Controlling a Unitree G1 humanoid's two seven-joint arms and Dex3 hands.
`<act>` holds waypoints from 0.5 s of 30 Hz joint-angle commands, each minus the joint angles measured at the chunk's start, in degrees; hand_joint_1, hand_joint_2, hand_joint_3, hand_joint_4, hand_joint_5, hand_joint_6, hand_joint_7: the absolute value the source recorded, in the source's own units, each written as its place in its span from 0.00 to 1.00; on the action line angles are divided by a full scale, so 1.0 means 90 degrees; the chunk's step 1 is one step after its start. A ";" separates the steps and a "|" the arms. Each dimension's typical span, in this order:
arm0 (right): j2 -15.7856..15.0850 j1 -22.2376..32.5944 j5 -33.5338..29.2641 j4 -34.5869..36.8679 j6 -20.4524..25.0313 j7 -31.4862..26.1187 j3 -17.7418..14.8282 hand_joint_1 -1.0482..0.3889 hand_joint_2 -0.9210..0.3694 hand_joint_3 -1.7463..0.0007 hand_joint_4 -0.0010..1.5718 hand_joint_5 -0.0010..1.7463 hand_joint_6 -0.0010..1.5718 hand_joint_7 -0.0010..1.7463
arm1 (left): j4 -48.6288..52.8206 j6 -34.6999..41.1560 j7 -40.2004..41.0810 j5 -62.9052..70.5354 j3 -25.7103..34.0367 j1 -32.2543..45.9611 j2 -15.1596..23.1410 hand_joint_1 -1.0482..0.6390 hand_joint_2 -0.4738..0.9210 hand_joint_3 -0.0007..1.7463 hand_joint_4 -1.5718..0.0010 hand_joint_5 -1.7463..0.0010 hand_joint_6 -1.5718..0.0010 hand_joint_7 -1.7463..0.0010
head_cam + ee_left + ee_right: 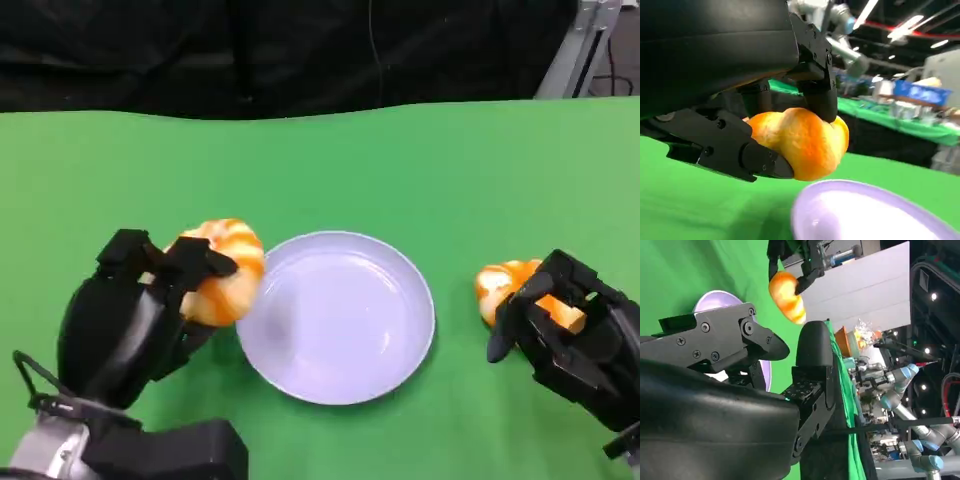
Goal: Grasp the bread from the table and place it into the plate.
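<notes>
The left robot hand (135, 320), nearest, is clamped on a bread (222, 270) lifted just left of the still-bare plate (335, 375), so only the placing remains, while the right robot hand (560, 320) hovers over a second bread (505, 283) on the bench (420, 160).

Head cam looks down on green bench (420, 160), plate (340, 318) at centre. Left wrist cam sits low behind left hand (740, 100), v. close, plate rim (860, 210) just beyond. Right wrist cam, turned sideways, looks past right hand (765, 370) toward plate. All 3 share the plate.
</notes>
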 commanded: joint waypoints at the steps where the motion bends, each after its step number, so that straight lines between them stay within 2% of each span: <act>1: -0.0066 -0.0022 0.0030 0.0030 -0.0010 -0.0006 -0.0019 0.72 0.05 0.57 0.37 1.00 0.34 0.81 | -0.0304 -0.0040 0.0045 0.0068 0.0104 0.0118 0.0084 0.55 1.00 0.21 0.75 0.10 0.72 0.26; 12: -0.0059 -0.0008 0.0037 -0.0021 0.0025 -0.0038 -0.0014 0.73 0.05 0.57 0.37 1.00 0.35 0.79 | -0.0595 -0.0004 -0.0084 0.0081 0.0091 0.0192 0.0011 0.56 1.00 0.19 0.75 0.10 0.70 0.28; 15: -0.0049 -0.0026 0.0061 0.0024 0.0010 0.0002 -0.0019 0.72 0.05 0.58 0.38 1.00 0.36 0.79 | -0.0747 -0.0116 -0.0296 0.0123 -0.0116 0.0083 -0.0052 0.55 1.00 0.15 0.76 0.10 0.69 0.30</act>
